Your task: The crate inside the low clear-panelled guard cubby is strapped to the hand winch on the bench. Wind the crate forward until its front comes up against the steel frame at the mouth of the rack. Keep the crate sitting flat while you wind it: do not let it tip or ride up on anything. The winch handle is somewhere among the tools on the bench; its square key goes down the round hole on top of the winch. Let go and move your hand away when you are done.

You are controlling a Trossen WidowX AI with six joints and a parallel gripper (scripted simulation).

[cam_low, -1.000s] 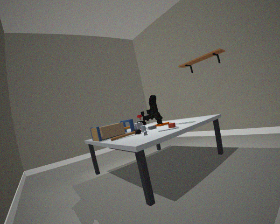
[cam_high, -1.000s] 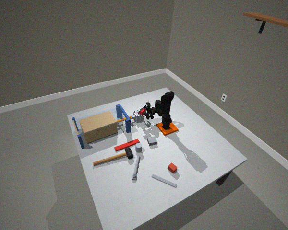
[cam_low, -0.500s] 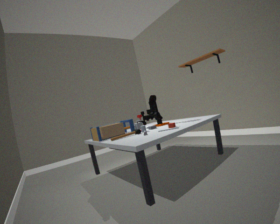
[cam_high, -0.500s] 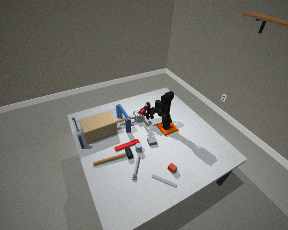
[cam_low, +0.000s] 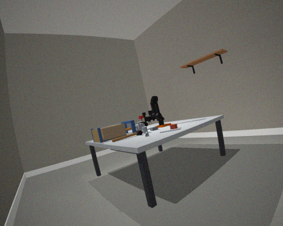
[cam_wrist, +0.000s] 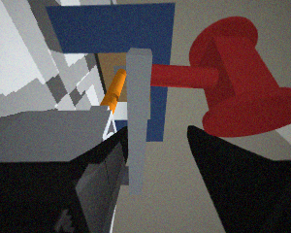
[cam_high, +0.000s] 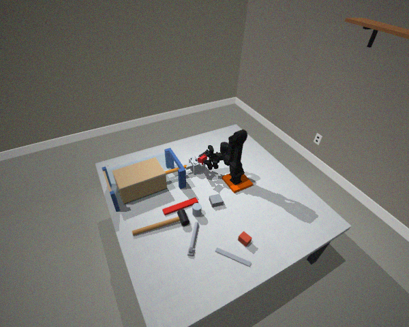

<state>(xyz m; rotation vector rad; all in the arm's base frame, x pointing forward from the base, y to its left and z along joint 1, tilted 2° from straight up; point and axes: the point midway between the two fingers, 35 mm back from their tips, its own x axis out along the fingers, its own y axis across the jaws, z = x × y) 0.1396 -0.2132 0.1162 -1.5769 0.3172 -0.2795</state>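
The tan crate [cam_high: 141,176] [cam_low: 113,131] sits flat, with a gap between its front and the blue frame [cam_high: 181,178] [cam_low: 133,127] [cam_wrist: 112,26]. An orange strap [cam_high: 172,170] [cam_wrist: 117,89] runs from it through the frame toward the grey winch [cam_high: 193,161] [cam_low: 139,126] [cam_wrist: 39,136]. The handle's grey bar [cam_wrist: 138,107] lies over the winch, with its red knob [cam_high: 202,159] [cam_low: 140,117] [cam_wrist: 233,73] pointing up. How deep the key sits is hidden. My gripper [cam_high: 206,160] [cam_low: 143,119] [cam_wrist: 158,130] is partly open at the bar; a gap shows before the right finger.
Nearer the top view lie a red bar [cam_high: 180,206], a mallet [cam_high: 155,225], a grey cylinder [cam_high: 196,209], a grey block [cam_high: 216,199], a wrench-like tool [cam_high: 193,238], a flat grey strip [cam_high: 232,256] and a red block [cam_high: 245,238]. Blue posts [cam_high: 115,201] stand behind the crate.
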